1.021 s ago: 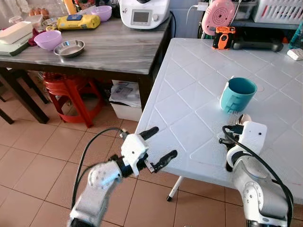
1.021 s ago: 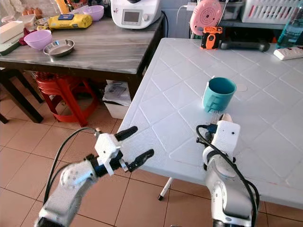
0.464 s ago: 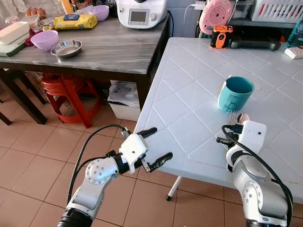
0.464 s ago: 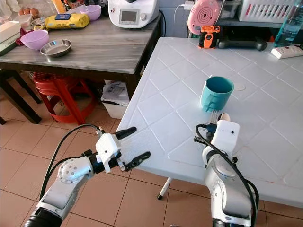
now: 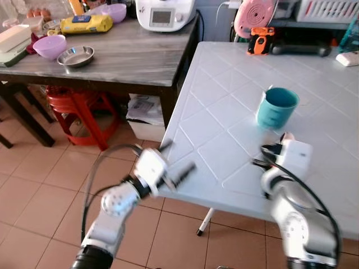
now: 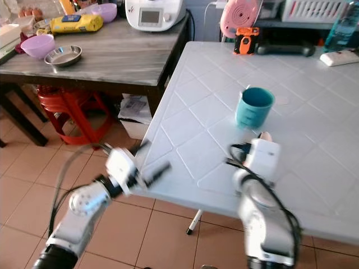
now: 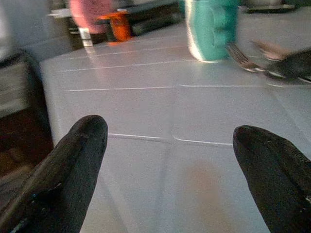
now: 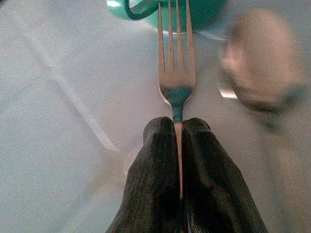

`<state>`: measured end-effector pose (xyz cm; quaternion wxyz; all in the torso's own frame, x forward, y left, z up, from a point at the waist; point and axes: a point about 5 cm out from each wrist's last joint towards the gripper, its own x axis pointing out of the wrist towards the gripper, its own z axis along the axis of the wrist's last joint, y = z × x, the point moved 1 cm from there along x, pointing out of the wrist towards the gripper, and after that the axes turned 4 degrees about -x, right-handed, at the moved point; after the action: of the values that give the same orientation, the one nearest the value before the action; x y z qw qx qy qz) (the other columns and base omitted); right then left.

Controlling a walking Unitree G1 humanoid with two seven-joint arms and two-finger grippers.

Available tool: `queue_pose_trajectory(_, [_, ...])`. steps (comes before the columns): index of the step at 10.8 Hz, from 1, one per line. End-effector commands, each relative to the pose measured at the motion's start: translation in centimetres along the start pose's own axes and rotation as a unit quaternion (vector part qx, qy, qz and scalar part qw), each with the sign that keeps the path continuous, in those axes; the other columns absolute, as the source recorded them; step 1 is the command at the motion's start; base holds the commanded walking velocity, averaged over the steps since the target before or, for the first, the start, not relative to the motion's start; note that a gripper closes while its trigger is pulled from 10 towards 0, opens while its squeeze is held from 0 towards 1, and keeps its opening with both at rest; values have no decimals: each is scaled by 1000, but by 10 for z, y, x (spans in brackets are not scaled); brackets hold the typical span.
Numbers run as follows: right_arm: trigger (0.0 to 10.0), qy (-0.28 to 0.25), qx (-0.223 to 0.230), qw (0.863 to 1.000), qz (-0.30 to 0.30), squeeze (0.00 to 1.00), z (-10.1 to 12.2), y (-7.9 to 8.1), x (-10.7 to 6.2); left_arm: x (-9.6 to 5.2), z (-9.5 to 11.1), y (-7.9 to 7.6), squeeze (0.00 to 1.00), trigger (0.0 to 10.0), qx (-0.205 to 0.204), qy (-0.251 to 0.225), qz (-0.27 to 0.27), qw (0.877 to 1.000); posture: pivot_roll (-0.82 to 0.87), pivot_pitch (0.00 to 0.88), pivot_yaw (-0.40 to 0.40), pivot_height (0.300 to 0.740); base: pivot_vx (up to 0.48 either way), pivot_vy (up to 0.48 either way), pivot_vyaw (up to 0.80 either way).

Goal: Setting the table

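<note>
right gripper: over the white table, just short of the teal mug; its two black fingers are pressed together on the handle of a fork, no gap between them.
fork: held level, tines pointing at the base of the mug and nearly reaching it.
teal mug: upright on the white table, handle turned toward the robot, just beyond the right gripper.
spoon: a blurred bowl shape beside the fork, close to the mug; whether it lies on the table or is held i cannot tell.
left gripper: at the near-left edge of the white table, fingers spread wide, nothing between them; blurred in the head views.
wooden table: to the left of the white one, carrying a purple bowl, a steel dish, a yellow packet and a white kitchen machine.
red stool: under the wooden table.
far edge of white table: an orange and black tool and a pink round appliance.
</note>
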<state>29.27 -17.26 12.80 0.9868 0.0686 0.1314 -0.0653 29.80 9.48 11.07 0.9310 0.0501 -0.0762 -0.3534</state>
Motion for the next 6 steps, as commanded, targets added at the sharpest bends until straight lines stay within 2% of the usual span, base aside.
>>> queue_pose_trajectory(1, [0, -23, 3, 1000, 21, 0, 10, 8, -2, -4, -4, 9, 0, 10000, -8, 9, 29, 999, -184, 110, 88, 740, 0, 0, 0])
queue_pose_trajectory(2, [0, -25, 7, 999, 23, 0, 12, 12, -5, -5, -5, 12, 0, 10000, -23, 10, 51, 998, -180, 107, 83, 740, 0, 0, 0])
queue_pose_trajectory(4, [0, -48, 18, 998, 35, 0, 19, 18, -7, -3, -5, 9, 0, 10000, -23, 5, 56, 998, -178, 103, 80, 740, 0, 0, 0])
queue_pose_trajectory(6, [0, -49, 8, 997, 55, 0, 18, 24, -10, -5, -3, 14, 0, 10000, -49, -5, 94, 994, -180, 100, 81, 740, 0, 0, 0])
